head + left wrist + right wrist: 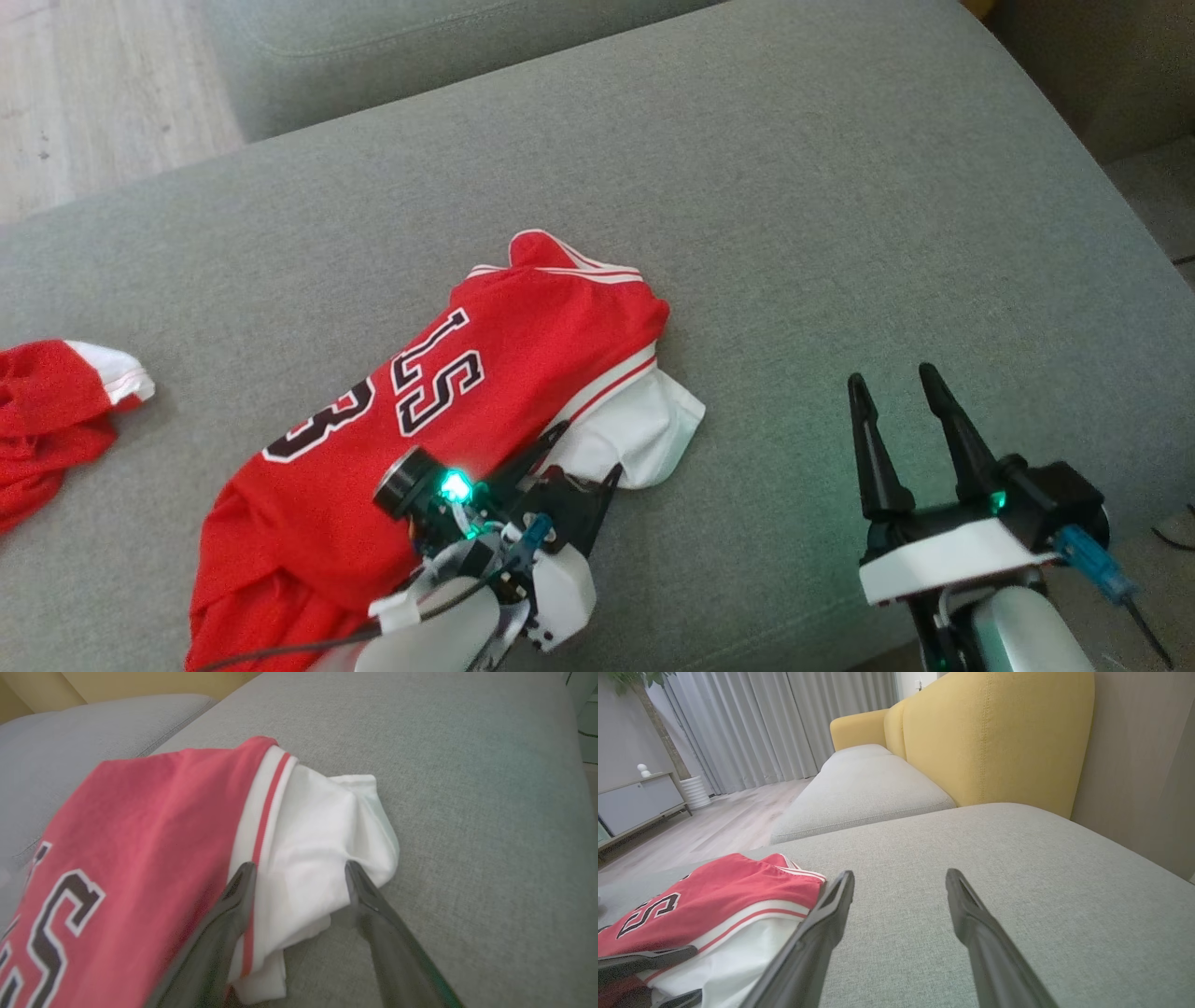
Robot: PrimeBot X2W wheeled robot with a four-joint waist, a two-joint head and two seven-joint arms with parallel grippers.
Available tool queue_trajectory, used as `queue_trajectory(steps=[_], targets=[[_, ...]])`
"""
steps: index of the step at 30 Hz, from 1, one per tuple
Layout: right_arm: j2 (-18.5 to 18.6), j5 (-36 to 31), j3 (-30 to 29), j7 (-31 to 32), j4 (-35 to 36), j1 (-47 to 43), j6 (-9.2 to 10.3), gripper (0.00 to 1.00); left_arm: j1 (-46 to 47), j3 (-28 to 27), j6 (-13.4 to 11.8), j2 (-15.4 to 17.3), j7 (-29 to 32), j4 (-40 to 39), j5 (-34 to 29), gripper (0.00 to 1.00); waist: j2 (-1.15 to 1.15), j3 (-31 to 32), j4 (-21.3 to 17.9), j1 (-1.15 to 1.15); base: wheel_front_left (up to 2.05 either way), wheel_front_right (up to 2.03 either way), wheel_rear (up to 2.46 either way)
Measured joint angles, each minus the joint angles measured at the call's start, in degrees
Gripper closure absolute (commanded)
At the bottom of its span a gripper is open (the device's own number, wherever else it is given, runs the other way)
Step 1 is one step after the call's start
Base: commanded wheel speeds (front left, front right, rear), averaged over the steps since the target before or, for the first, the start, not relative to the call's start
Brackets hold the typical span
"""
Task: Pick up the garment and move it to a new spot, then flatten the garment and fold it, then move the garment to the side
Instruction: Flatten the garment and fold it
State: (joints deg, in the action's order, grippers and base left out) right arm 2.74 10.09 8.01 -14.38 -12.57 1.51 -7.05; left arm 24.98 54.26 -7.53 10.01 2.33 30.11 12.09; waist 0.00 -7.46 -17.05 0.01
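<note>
**Status: jaws wide on both arms, nothing gripped**

Head view: short-sleeved red basketball jersey [439, 411] with black-and-white lettering and a white sleeve lies crumpled on the grey woven-fabric sofa cushion [840, 233], left of centre. The left gripper [586, 452] sits at the jersey's near right edge, fingers spread over the white sleeve. The right gripper [890, 375] is well apart to the right over bare cushion, fingers spread, empty. A second red-and-white cloth bundle [47, 411] lies at the cushion's left edge, apart from the jersey. Pale wooden floor [93, 84] at top left

Left wrist view: dark fingers [233, 914] straddle the white sleeve fabric, one over the red-striped white hem, the other at the sleeve's outer fold. Wide gap, not clamped; contact with the cloth, cannot tell

Right wrist view: fingers wide over bare cushion. Jersey at lower left, with the left gripper's dark fingertips at its near edge. Mustard-yellow upholstered backrest [994, 732] and grey pleated curtains [784, 718] behind
</note>
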Motion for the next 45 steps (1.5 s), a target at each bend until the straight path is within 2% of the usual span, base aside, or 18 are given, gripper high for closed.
queue_trajectory(steps=[1, 2, 3, 4, 5, 9, 10, 12, 20, 23, 30, 36, 42, 44, 45], targets=[[0.00, 0.00, 0.02, 0.00, 0.01, 0.36, 0.00, 0.00, 0.62, 0.27, 0.30, -0.30, -0.22, 0.98, -0.01, 0.00, 0.00, -0.18, -0.16, 0.00, 0.00, 0.00, 0.00], [0.00, 0.00, 0.05, 0.00, 0.03, 0.69, 0.00, 0.00, 1.19, 0.52, 0.57, -0.57, -0.27, 1.83, -0.04, 0.51, 0.00, -0.34, -0.32, 0.00, 0.00, 0.00, 0.00], [0.00, 0.00, 0.09, 0.00, 0.04, 0.88, 0.00, 0.00, 1.69, 0.70, 0.87, -0.97, -0.42, 2.75, -0.04, 0.67, 0.00, -0.44, -0.45, 0.00, 0.00, 0.00, 0.00], [0.00, 0.00, 0.14, 0.00, 0.04, 1.01, 0.00, 0.00, 2.13, 1.00, 1.07, -1.31, -0.47, 3.52, -0.04, 0.90, 0.00, -0.54, -0.57, 0.00, 0.00, 0.00, 0.00], [0.00, 0.01, 0.18, 0.00, 0.04, 1.14, 0.00, 0.00, 2.46, 1.18, 1.51, -1.67, -0.47, 4.37, -0.04, 1.00, 0.00, -0.67, -0.71, -0.01, 0.00, 0.00, 0.00], [0.00, 0.43, 0.21, 0.00, 0.04, 1.45, 0.00, 0.00, 3.25, 1.53, 3.55, -2.36, -0.48, 7.17, 0.09, 1.00, 0.00, -1.14, -1.33, -0.01, 0.00, 0.00, 0.00], [0.00, 0.65, 0.20, 0.00, 0.04, 1.45, 0.00, 0.00, 3.28, 1.62, 4.01, -2.52, -0.48, 7.84, 0.41, 0.95, 0.00, -1.23, -1.47, -0.01, 0.00, 0.00, 0.00], [0.00, 0.96, 0.20, 0.00, 0.04, 1.46, 0.00, 0.00, 3.36, 1.85, 4.59, -3.01, -0.49, 8.88, 0.98, 1.00, 0.00, -1.42, -1.71, -0.01, 0.00, 0.00, 0.00], [-0.01, 1.62, 0.20, 0.00, 0.03, 1.62, 0.00, 0.00, 4.55, 2.27, 6.16, -4.10, -1.49, 12.15, 2.43, 1.00, 0.00, -1.85, -2.47, -0.01, 0.00, 0.00, 0.00], [-0.01, 1.62, 0.19, 0.00, 0.03, 1.63, 0.00, 0.00, 4.55, 2.10, 7.17, -4.35, -2.05, 12.48, 4.26, 1.00, 0.00, -1.73, -2.51, -0.01, 0.00, 0.00, 0.00], [-0.01, 2.00, 0.27, 0.00, -0.12, 1.68, 0.00, 0.00, 3.11, 1.88, 11.35, -6.06, -4.04, 11.94, 9.45, 1.00, 0.00, -1.40, -2.97, -0.01, 0.00, 0.00, 0.00], [-0.01, 2.00, 0.43, 0.00, -0.16, 2.01, 0.00, 0.00, 1.39, 3.34, 13.13, -6.46, -6.55, 9.15, 13.77, 1.00, 0.00, -1.46, -3.81, -0.01, 0.00, 0.00, 0.00], [0.00, 2.00, 0.42, 0.00, -0.20, 2.01, 0.00, 0.00, 0.47, 6.81, 13.61, -6.75, -8.76, 3.79, 19.89, 1.00, 0.00, -1.43, -4.44, -0.01, 0.00, 0.00, 0.00], [-0.01, 1.92, 0.44, 0.00, -0.26, 2.01, 0.00, 0.00, 0.47, 7.01, 12.40, -6.75, -9.58, 3.81, 20.54, 1.00, 0.00, -1.24, -4.54, -0.01, 0.00, 0.00, 0.00], [-0.01, 1.92, 0.43, 0.00, -0.26, 2.01, 0.00, 0.00, 0.55, 7.23, 11.59, -6.73, -9.88, 4.01, 20.59, 0.75, 0.00, -1.12, -4.59, -0.01, 0.00, 0.00, 0.00]])
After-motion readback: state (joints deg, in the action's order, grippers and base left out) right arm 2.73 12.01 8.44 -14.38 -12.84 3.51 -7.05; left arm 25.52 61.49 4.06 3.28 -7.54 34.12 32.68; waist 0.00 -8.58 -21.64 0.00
